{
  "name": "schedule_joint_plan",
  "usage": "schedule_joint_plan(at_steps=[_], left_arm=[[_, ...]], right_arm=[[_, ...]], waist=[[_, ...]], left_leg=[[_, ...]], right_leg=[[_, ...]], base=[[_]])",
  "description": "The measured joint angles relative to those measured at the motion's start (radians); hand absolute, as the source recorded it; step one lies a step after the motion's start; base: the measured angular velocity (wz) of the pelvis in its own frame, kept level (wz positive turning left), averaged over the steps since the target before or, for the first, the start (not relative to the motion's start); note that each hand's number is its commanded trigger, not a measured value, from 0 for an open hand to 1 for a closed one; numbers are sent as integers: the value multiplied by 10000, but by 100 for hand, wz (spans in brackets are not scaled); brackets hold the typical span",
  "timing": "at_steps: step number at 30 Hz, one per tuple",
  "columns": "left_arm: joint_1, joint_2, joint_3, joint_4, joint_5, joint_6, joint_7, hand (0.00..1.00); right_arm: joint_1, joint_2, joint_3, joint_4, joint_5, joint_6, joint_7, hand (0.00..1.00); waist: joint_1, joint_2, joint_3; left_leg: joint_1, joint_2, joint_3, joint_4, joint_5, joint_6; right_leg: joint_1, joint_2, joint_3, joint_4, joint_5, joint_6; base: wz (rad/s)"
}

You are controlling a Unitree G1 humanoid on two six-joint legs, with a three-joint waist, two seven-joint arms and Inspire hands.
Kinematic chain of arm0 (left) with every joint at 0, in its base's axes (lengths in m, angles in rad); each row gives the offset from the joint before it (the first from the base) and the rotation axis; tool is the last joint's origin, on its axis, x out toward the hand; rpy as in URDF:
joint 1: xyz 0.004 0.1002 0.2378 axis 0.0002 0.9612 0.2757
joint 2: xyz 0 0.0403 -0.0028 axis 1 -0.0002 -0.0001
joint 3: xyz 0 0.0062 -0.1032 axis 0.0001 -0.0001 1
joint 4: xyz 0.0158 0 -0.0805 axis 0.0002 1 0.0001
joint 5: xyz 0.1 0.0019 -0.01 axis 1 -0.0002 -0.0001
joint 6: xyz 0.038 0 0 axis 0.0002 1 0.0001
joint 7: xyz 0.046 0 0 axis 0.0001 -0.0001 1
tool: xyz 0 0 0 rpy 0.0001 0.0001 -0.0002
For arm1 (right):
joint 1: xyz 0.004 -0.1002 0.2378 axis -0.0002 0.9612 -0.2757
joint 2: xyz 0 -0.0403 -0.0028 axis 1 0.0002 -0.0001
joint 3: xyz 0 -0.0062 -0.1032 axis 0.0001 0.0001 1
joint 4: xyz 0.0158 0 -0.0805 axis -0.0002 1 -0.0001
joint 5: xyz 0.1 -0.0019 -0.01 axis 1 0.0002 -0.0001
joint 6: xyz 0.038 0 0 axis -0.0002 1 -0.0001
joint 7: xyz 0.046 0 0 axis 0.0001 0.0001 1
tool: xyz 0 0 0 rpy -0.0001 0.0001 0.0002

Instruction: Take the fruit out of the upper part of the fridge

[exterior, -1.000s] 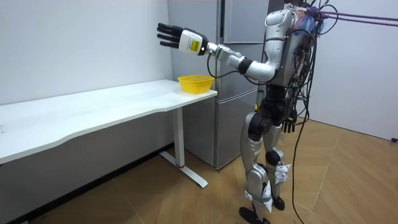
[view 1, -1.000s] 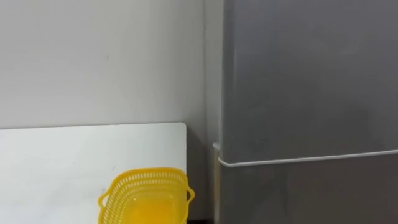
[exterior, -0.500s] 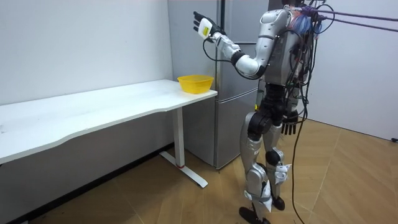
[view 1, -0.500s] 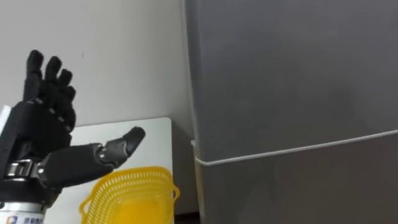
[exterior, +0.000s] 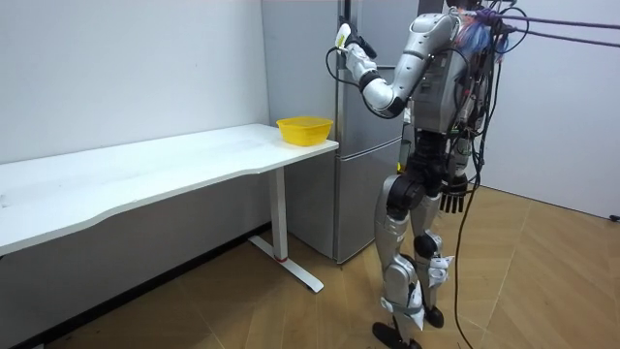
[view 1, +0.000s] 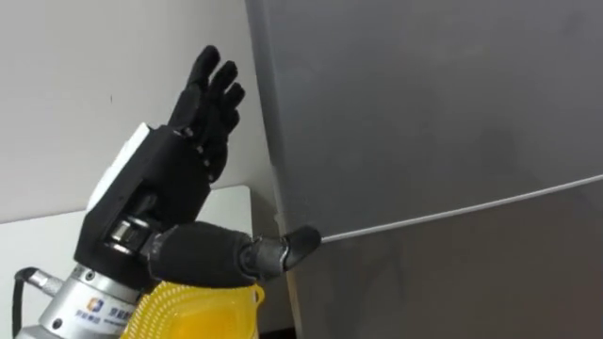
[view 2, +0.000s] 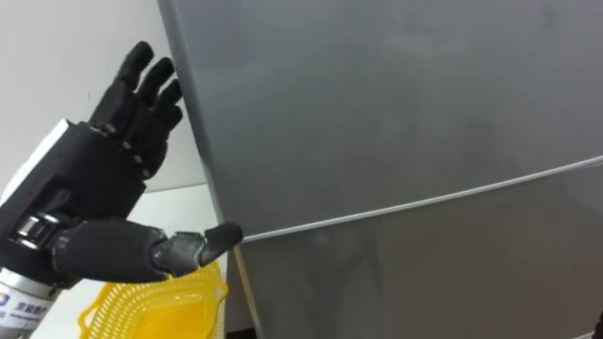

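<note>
The left hand (view 1: 165,184) has swung from over the bench (view 1: 33,247) to the left edge of the upper fridge door (view 1: 424,104), centre-left of frame. That door is shut and its contents hidden, so opening it is judged the next step. The hand is wide, fingers straight and raised, thumb (view 1: 236,256) at the seam beneath the door; the right hand (exterior: 449,199) hangs at the hip.

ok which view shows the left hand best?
Left eye view: the left hand is large, fingers straight, thumb near the fridge door seam. Right eye view shows the same; room view shows it small, raised at the fridge's edge.
</note>
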Motion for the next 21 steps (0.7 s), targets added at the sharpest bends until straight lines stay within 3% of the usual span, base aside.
schedule_joint_plan(at_steps=[7,8,9,10,11,21], left_arm=[[-70,1,-297,4,-3,142,-320,0],[-76,1,-296,4,-3,142,-359,26],[-76,1,-297,5,-3,142,-388,45],[-76,2,-297,5,3,142,-420,93],[-76,3,-298,5,3,142,-436,100],[-127,33,-54,7,-14,141,-198,100]], right_arm=[[-231,-43,355,225,117,-12,-7,0],[-255,-44,367,268,117,-10,-7,0],[-283,-43,377,301,116,-9,-7,0],[-312,-44,381,337,117,-10,-6,0],[-330,-44,384,341,117,-10,-6,0],[-390,-108,580,387,107,-11,129,0]], waist=[[-103,-30,20],[-103,-36,24],[-98,-48,32],[-94,-59,40],[-94,-64,43],[-86,-84,58]], left_leg=[[33,1,-1,-9,1,0],[33,1,-1,-9,1,0],[32,0,-1,-10,1,0],[29,-1,-1,-10,1,0],[25,-2,0,-10,1,0],[-21,-15,-1,-15,1,0]], right_leg=[[-10,0,8,7,0,-1],[-10,0,8,7,0,-1],[-10,-1,8,6,-1,-1],[-16,-2,7,4,-1,-1],[-20,-3,7,3,-1,-1],[-17,-36,-71,-44,-2,4]], base=[[0],[0],[0],[0],[0],[1]])
